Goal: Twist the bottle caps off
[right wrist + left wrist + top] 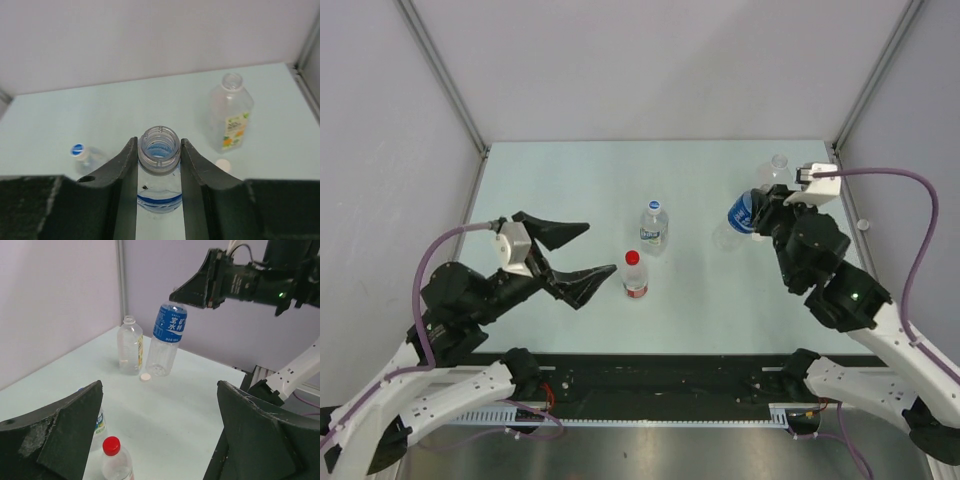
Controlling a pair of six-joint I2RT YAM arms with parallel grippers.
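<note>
About half the job looks done. Of the four bottles, two have bare mouths: the larger bottle with the yellowish label (pixel 778 172), standing in the far right corner of the table (pixel 570 180), and the blue-labelled bottle (pixel 744 212) near the right edge. The right end effector (pixel 158 146) is closed around the neck of the blue-labelled bottle, just under the thread ring, and holds it at a slight tilt. Its base is clear of the table. A white cap (pixel 224 165) lies loose on the table between these two bottles. The blue-labelled bottle's own cap is likely either this one or another white one by the right wall.

Two bottles are left, both near the middle of the table. The red cap (pixel 632 257) is on the small red-labelled bottle (pixel 635 282), and a blue cap (pixel 655 206) is on the white-and-blue-labelled bottle (pixel 653 232) just beyond it.

The left end effector (pixel 601 248) is spread wide and empty, just left of the red-capped bottle. Little blocks the way, though the two capped bottles stand close together (a wide grasp on one could nudge the other).
</note>
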